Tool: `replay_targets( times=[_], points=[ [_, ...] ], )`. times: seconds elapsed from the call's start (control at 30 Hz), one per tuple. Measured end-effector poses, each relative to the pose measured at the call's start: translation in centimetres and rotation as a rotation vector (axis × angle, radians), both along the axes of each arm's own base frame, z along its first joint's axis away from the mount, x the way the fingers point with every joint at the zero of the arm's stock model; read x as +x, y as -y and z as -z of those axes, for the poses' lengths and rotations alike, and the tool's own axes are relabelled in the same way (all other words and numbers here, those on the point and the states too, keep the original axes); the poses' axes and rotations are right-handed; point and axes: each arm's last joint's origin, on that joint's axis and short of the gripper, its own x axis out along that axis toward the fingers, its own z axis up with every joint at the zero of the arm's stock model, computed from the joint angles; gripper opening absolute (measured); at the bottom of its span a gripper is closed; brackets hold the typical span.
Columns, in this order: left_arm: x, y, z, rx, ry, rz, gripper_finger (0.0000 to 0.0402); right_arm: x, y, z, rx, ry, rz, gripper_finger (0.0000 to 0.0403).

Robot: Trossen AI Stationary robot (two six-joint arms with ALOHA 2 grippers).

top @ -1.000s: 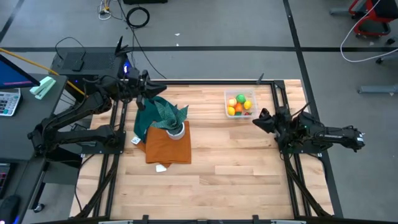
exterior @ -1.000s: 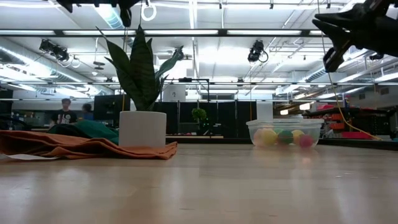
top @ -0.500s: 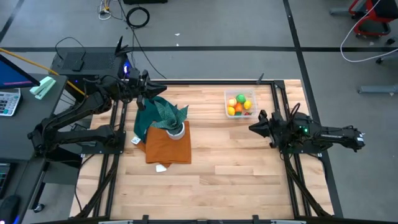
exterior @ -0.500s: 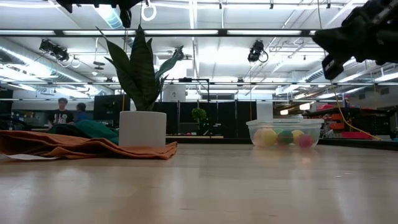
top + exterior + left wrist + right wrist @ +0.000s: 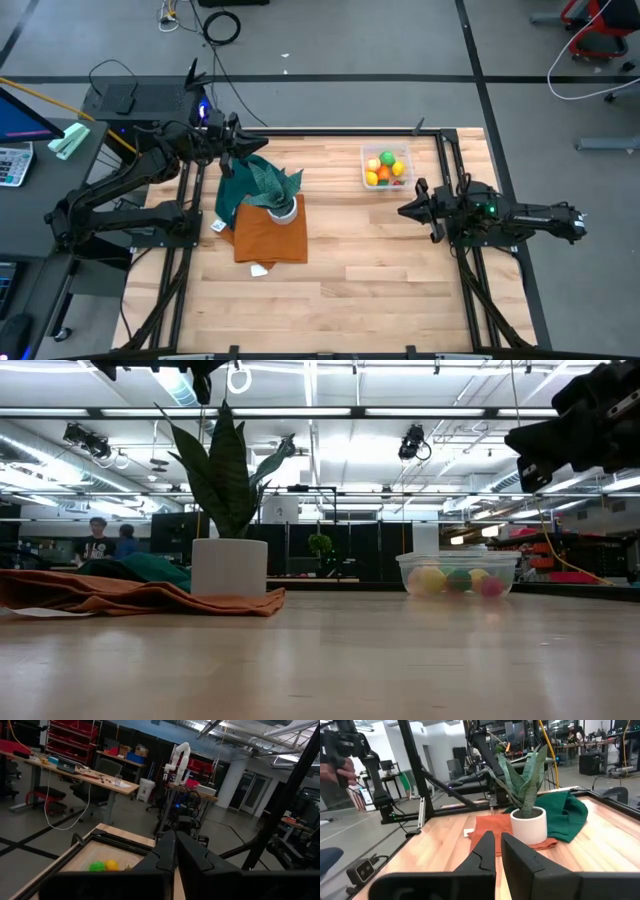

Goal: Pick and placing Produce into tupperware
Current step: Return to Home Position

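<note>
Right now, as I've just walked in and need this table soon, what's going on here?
The sorting looks finished: the produce lies inside the tupperware near the right edge of the table. Neither arm holds anything. The right gripper hovers shut and empty above the table, a little apart from the tupperware. The left gripper hangs shut on the left side, by the green cloth and the potted plant.
</note>
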Motion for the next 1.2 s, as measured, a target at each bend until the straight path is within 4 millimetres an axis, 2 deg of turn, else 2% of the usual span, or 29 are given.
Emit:
replay_targets(
  times=[0.33,0.47,0.57,0.7,0.87,1.0,1.2],
  points=[
    [0.0,0.0,0.2,0.002,-0.019,-0.001,0.0012,0.0,0.0,0.6,-0.016,-0.056,0.001,0.0],
    [0.0,0.0,0.2,-0.09,-0.006,0.013,0.0014,0.0,0.0,0.6,0.017,-0.06,0.0,0.0],
    [-0.4,0.3,-0.2,-0.024,0.007,-0.001,0.0012,0.0,0.0,0.6,0.057,-0.065,-0.002,0.0],
    [-2.2,1.6,-1.6,0.073,0.086,-0.081,0.0006,0.0,0.0,0.5,0.077,-0.075,-0.002,0.0],
    [-6.0,3.8,-3.0,0.167,0.164,-0.273,0.0006,0.0,0.0,0.4,0.077,-0.073,-0.002,0.0],
    [-8.3,5.1,-3.2,0.213,0.182,-0.375,0.0005,0.0,0.0,0.4,0.077,-0.071,-0.002,0.0],
    [-9.8,5.9,-2.6,0.27,0.18,-0.451,0.0005,0.0,0.0,0.3,0.077,-0.07,-0.002,0.0]
  ],
)
